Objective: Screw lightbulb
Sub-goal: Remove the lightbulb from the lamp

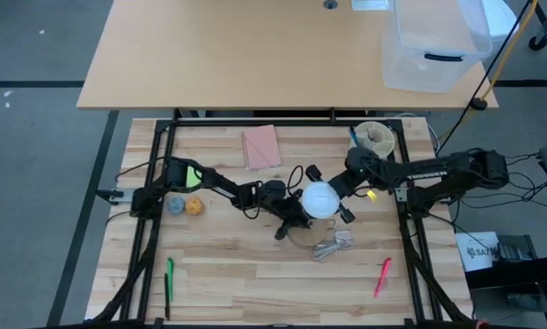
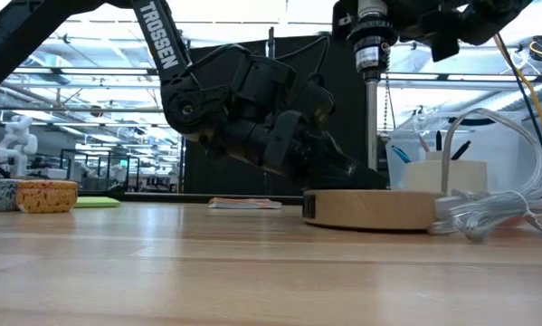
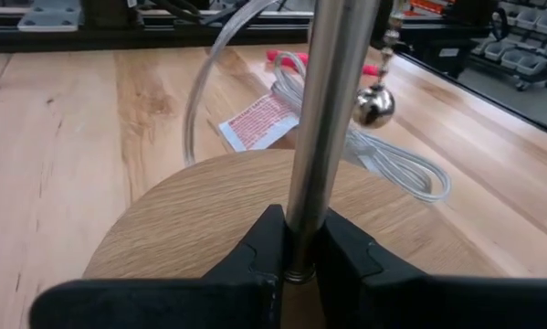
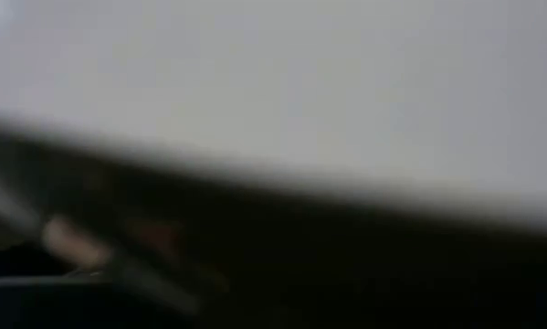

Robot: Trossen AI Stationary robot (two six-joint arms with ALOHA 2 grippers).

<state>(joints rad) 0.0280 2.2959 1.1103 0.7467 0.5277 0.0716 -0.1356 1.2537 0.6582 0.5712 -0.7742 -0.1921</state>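
Light wooden plank table (image 1: 255, 274) inside a black frame; a second, bare tabletop beyond it carries a clear plastic bin (image 1: 435, 46).

Left gripper (image 3: 296, 265): fingers closed tight on the metal pole (image 3: 332, 110) of a lamp, gripping just above where the pole meets the round wooden base (image 3: 191, 215). In the low view the left arm leans down low behind that base (image 2: 370, 208), the pole rising straight up beside it.

Right gripper (image 1: 332, 203): at table centre, fingers either side of the lightbulb (image 1: 320, 199), apparently clasping its white dome; the actual contact is hard to make out. Right wrist view is filled with a pale blurred surface, nothing readable.

Lightbulb sits at the top of the lamp, above the base, between the two arms.

Around: clear coiled cable (image 3: 383, 160) with a paper tag just beside the base. Pink notepad (image 1: 261, 147) behind. Two small balls (image 1: 185, 206) near the left arm. Green pen (image 1: 170, 279) front left, pink pen (image 1: 383, 274) front right.
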